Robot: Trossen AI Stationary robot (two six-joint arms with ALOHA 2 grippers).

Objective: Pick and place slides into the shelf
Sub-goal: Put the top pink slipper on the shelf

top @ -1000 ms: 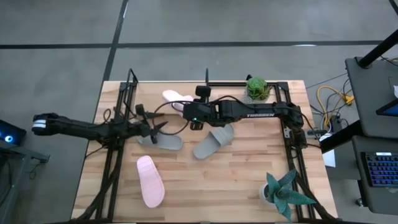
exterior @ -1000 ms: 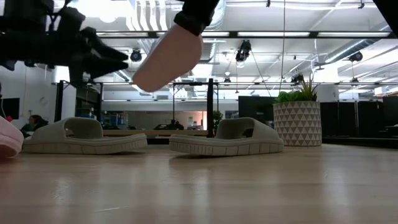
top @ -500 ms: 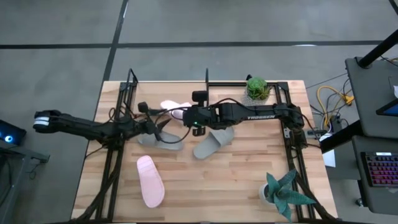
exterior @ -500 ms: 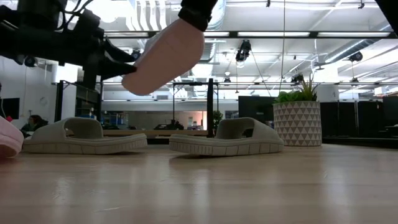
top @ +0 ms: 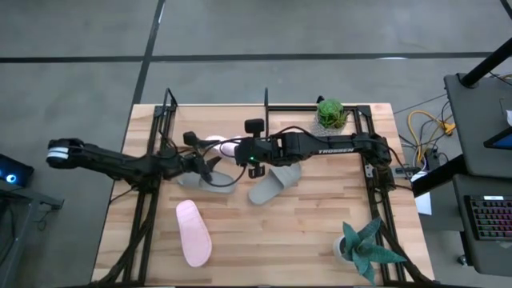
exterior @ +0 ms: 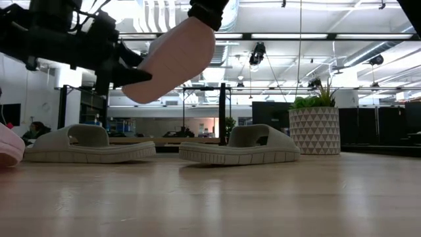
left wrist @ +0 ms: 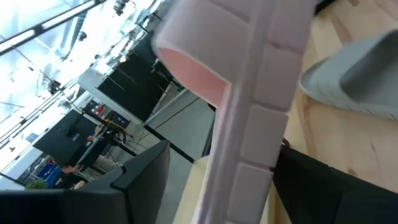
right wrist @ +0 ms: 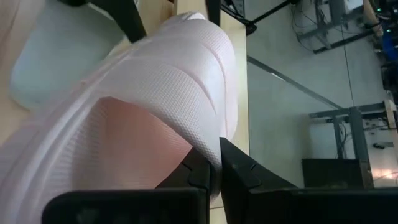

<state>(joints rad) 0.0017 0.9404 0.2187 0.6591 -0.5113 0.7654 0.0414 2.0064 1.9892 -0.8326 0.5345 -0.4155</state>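
Note:
My right gripper is shut on a pale pink slide and holds it in the air over the table's far middle. My left gripper stands open at the slide's free end, one finger above it and one below; whether they touch it I cannot tell. Two grey-green slides rest sole-down on the table below. A second pink slide lies sole-down nearer the front left. Black uprights stand at the table's far edge. My right gripper pinches the edge of the slide's wide strap between its two fingers, coming from the table's right and slanting down. The slide is lifted clear and hangs below the fingers, tilted, with its free end lowest and toward the left arm.
A potted plant stands at the far right of the table and a spiky one at the near right corner. Black frame rails run along the table's left and right sides. Bare wood lies at the near middle.
My left gripper has moved toward the table's right, up to the hanging pink slide, with its fingers a little wider apart. My right gripper has rolled in place, and the slide's free end has swung lower and toward the left gripper.

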